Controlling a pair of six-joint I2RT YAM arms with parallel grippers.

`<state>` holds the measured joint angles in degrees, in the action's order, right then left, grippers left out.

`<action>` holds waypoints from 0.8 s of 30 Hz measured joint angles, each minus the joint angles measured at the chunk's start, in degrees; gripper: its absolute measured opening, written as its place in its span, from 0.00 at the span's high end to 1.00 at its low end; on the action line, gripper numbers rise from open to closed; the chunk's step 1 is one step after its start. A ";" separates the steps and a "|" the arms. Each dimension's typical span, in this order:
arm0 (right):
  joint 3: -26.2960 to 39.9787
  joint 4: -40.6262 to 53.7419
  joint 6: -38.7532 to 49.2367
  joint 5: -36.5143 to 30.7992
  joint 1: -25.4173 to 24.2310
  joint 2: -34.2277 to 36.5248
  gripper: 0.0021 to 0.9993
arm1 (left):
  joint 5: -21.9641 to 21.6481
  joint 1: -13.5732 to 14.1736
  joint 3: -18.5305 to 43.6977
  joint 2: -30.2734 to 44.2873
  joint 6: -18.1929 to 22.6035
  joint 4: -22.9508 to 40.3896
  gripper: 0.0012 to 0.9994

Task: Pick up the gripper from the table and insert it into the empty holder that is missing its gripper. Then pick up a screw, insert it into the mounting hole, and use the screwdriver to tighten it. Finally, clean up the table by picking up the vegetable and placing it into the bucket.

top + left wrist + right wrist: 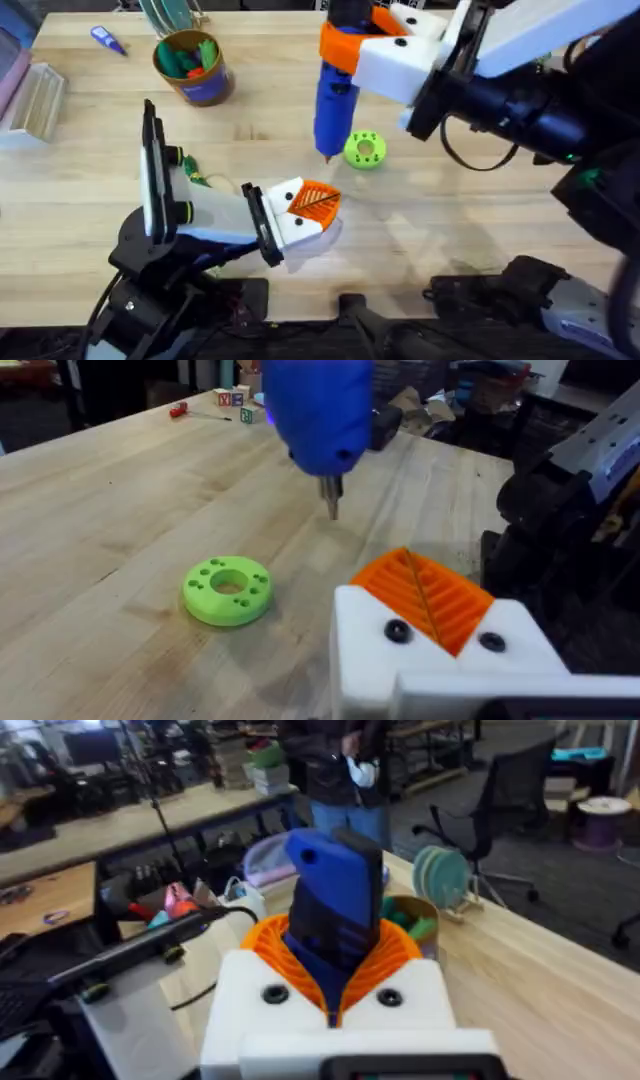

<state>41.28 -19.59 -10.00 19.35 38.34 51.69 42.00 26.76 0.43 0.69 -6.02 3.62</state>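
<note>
Overhead, the right gripper (352, 52) stands clamped on the screwdriver (334, 100), its orange ribbed pads pressed against the blue body, which hangs upright with the thin metal bit pointing down at the wooden table (470, 190). The bit's tip sits just beside a lime-green disc (364, 150) with holes, near it but apart. The left gripper (312, 208) lies low over the table near the front edge, its orange pads together with nothing between them, pointing toward the screwdriver's tip. In the left wrist view the closed pads (425, 598) meet in a ribbed wedge, with the screwdriver's bit (332, 500) hanging above the bare wood beyond them and the green disc off to one side. In the right wrist view the screwdriver's blue body rises from between the orange pads (395, 955). The bucket (193, 66), golden-brown with a blue bottom band, stands well apart toward the table's far left, holding green and orange pieces. A small blue-and-white pen-like tool (108, 40) lies beyond it.
</note>
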 joint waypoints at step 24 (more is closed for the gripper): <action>0.00 -8.27 -0.04 0.04 10.58 4.10 0.98 | 0.00 0.00 0.00 0.00 0.00 0.00 0.99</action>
<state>41.28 -27.86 -10.04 19.40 48.92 55.79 42.00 26.76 0.43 0.69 -6.02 3.62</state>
